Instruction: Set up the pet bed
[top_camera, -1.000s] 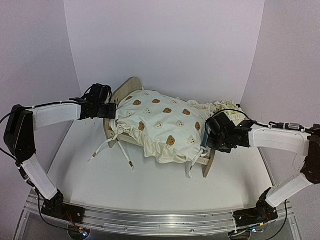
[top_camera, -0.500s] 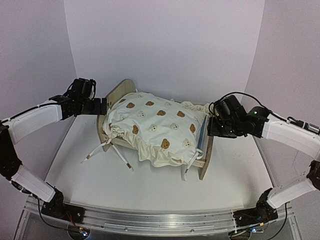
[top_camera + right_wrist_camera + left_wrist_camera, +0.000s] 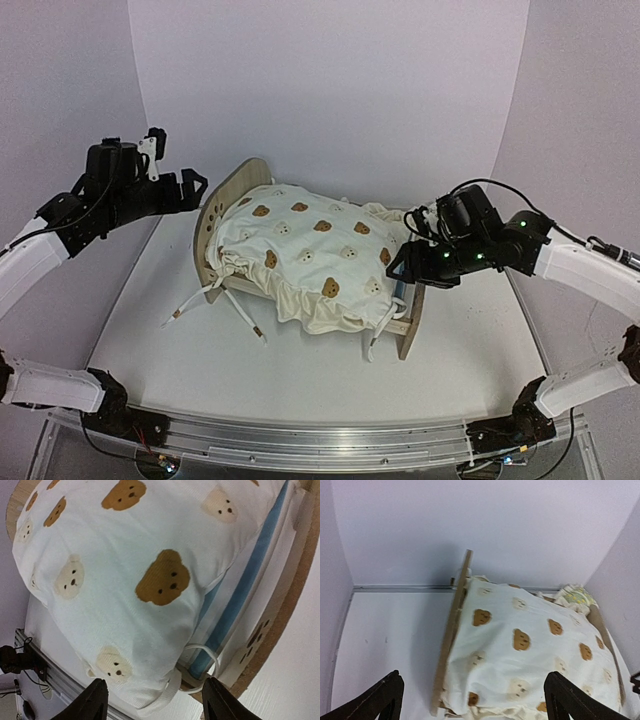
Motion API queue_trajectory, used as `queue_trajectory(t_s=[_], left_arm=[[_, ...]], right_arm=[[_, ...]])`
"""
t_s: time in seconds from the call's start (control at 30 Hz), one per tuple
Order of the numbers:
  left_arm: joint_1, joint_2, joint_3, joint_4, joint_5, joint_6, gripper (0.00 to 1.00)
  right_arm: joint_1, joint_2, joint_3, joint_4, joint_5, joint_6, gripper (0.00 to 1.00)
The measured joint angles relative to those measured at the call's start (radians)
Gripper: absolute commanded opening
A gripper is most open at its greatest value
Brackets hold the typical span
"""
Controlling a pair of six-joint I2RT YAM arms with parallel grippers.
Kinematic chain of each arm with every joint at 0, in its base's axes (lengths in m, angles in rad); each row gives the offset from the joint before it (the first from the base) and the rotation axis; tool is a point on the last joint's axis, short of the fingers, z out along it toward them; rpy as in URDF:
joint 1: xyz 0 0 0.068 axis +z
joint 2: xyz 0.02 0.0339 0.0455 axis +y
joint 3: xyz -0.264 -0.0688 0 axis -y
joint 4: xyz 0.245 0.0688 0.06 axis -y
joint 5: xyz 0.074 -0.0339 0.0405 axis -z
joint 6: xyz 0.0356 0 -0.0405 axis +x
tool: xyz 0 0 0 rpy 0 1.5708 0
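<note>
The pet bed (image 3: 212, 225) is a light-wood frame with two arched end boards in the middle of the table. The cream bear-print cushion (image 3: 310, 250) lies on it and spills over its front side. The blue-and-white striped base (image 3: 250, 585) shows at the foot end under the cushion. A lemon-print pillow (image 3: 575, 596) lies behind the bed at its far end. My left gripper (image 3: 190, 185) is open and empty, raised to the left of the head board (image 3: 452, 630). My right gripper (image 3: 405, 262) is open and empty, just above the foot board (image 3: 412, 320).
White tie ribbons (image 3: 200, 300) trail from the cushion onto the table in front of the bed. Another ribbon loop (image 3: 200, 670) hangs at the foot end. White walls close in the back and both sides. The metal rail (image 3: 300, 445) runs along the near edge.
The bed and cushion slid a little to the left, then stayed still. My left gripper has lifted and drawn back left from the head board. My right gripper has risen off the foot board.
</note>
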Motion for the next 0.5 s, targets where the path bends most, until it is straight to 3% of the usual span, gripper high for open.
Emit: queue_trajectory(t_s=[0.13, 0.3, 0.43, 0.5], left_arm=[[-0.092, -0.017, -0.022, -0.003, 0.034, -0.011, 0.99], [-0.11, -0.009, -0.054, -0.014, 0.06, -0.024, 0.99], [-0.11, -0.02, -0.082, -0.011, 0.073, -0.035, 0.96], [-0.11, -0.029, -0.096, -0.01, 0.084, -0.038, 0.95]], right_arm=[[0.0, 0.045, -0.011, 0.038, -0.086, 0.032, 0.65], [0.007, 0.086, -0.064, 0.076, -0.134, 0.069, 0.65], [0.024, 0.104, -0.086, 0.095, -0.151, 0.087, 0.57], [0.032, 0.111, -0.088, 0.102, -0.153, 0.092, 0.47]])
